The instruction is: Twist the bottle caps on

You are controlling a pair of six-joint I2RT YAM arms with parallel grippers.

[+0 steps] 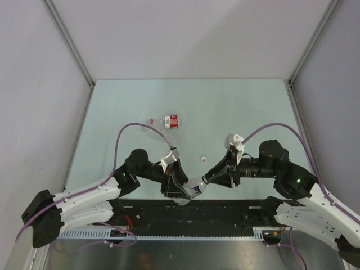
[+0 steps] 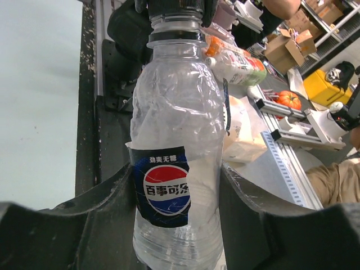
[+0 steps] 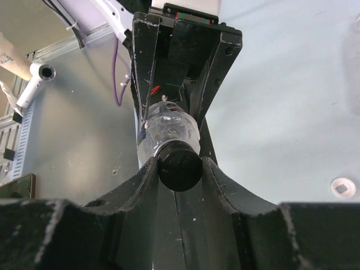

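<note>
My left gripper (image 2: 175, 188) is shut on the body of a clear bottle (image 2: 174, 112) with a blue label, held over the table's near edge. The same bottle (image 1: 194, 185) shows between both arms in the top view, with the left gripper (image 1: 181, 183) on it. Its black cap (image 3: 180, 166) sits on the neck, and my right gripper (image 3: 180, 169) is shut on that cap. From above, the right gripper (image 1: 210, 178) meets the bottle's neck end. A white cap (image 1: 203, 160) lies loose on the table. Farther back lies a bottle with a red label (image 1: 171, 120), a red cap (image 1: 152, 121) beside it.
The black rail (image 1: 225, 216) runs along the near edge under both arms. Grey walls close in the table (image 1: 253, 107) on the left, right and back. The white cap (image 3: 343, 187) lies farther back than my right fingers.
</note>
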